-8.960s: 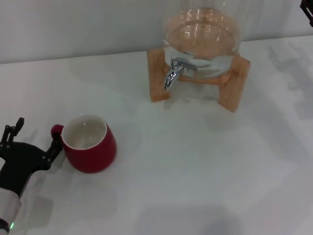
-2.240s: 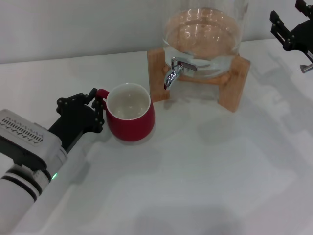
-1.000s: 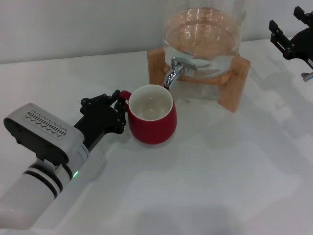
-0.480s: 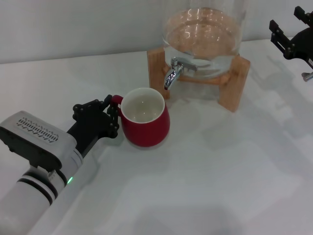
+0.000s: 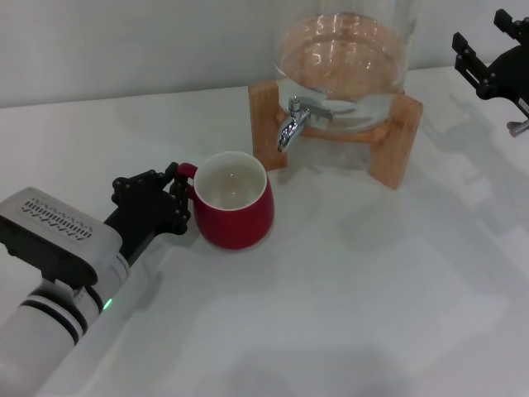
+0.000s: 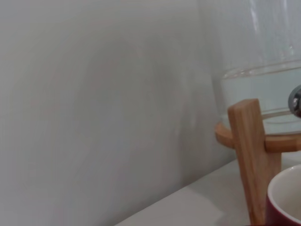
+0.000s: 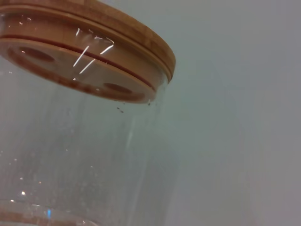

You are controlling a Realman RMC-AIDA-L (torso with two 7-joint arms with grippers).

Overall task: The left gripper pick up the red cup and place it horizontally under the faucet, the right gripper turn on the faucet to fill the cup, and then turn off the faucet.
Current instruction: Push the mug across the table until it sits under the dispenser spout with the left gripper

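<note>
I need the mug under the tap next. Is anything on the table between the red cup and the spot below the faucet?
Nothing visible: only bare table lies between the red cup, held by the left end effector, and the faucet.

the left pincer (image 5: 175, 201) is built of black jointed linkages on a white and grey arm with black bands, a vented grey housing and a green light. the right pincer (image 5: 494, 66) is black too.

Head looks down; wrists (close) share the jar (image 5: 345, 62).

Left gripper (image 5: 175, 198) reaches forward low with fingers closed; right gripper (image 5: 488, 59) hangs raised, apart.
</note>
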